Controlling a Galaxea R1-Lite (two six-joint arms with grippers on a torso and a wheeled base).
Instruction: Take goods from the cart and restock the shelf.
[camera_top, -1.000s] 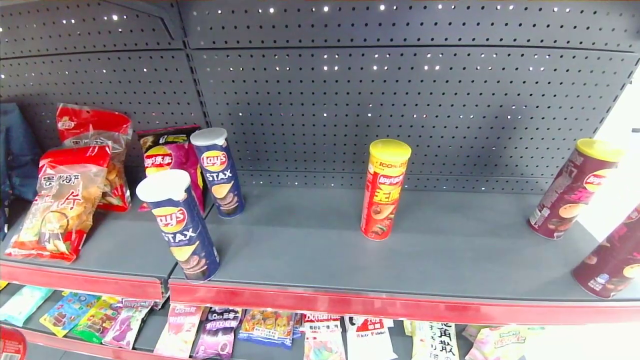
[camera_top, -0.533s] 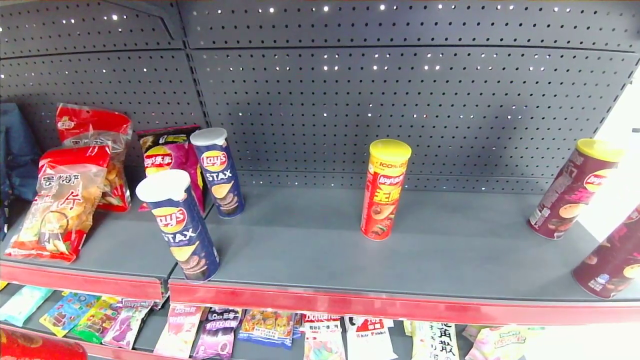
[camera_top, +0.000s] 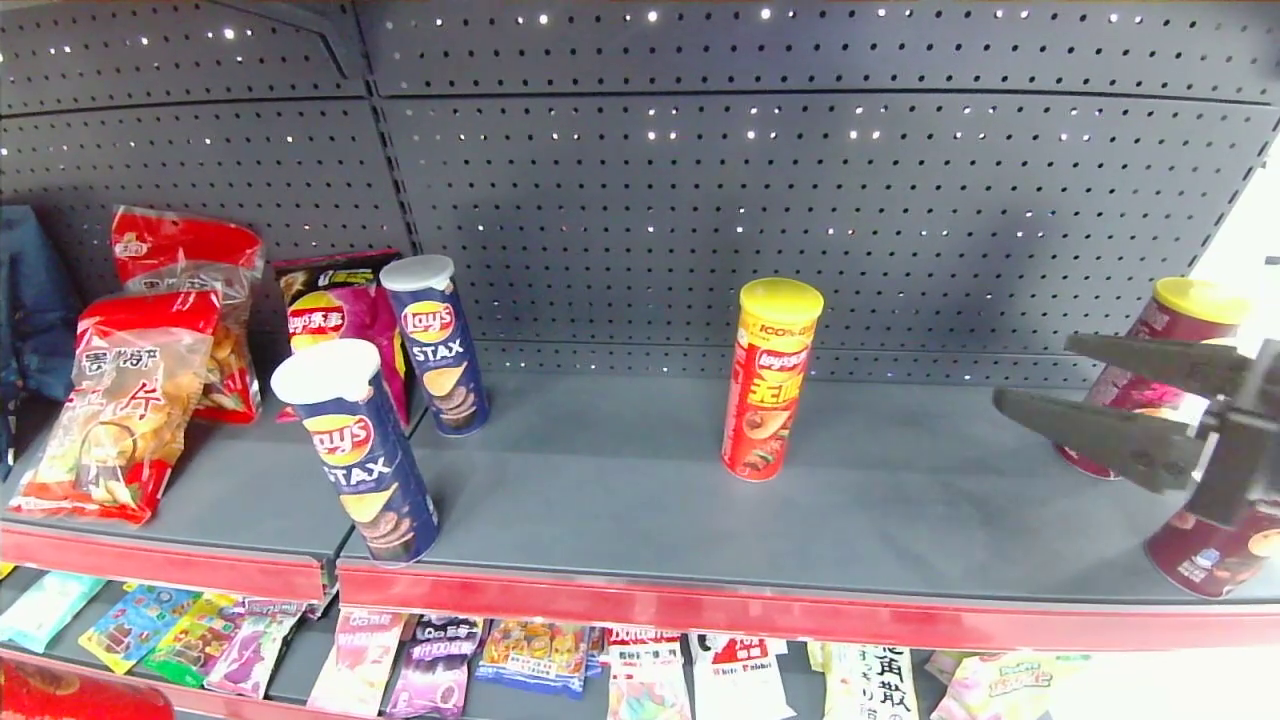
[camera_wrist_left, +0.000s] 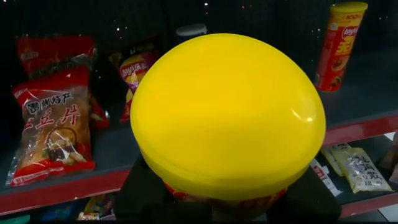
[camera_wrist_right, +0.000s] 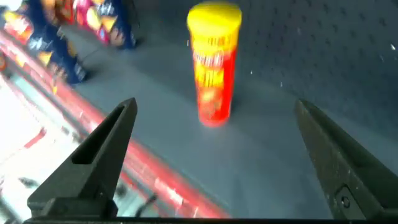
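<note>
A red chip can with a yellow lid (camera_wrist_left: 227, 112) sits close up in the left wrist view, with my left gripper (camera_wrist_left: 227, 202) shut on its body; the same can (camera_top: 70, 695) shows at the bottom left of the head view, below the grey shelf (camera_top: 620, 500). My right gripper (camera_top: 1032, 370) hangs open and empty over the shelf's right part, in front of a maroon can (camera_top: 1195, 300). In the right wrist view the right gripper (camera_wrist_right: 214, 106) frames a standing red can (camera_wrist_right: 213, 65), the same red can (camera_top: 770, 380) at mid-shelf.
Two blue cans (camera_top: 360, 450) (camera_top: 438, 345) and snack bags (camera_top: 120, 410) stand at the shelf's left. A second maroon can (camera_top: 1210, 560) stands at the front right corner. Bare shelf lies on both sides of the red can. Packets lie below the red front edge (camera_top: 700, 605).
My right gripper has come into the head view from the right, open. The held red can was already in the bottom left corner and has stayed there since.
</note>
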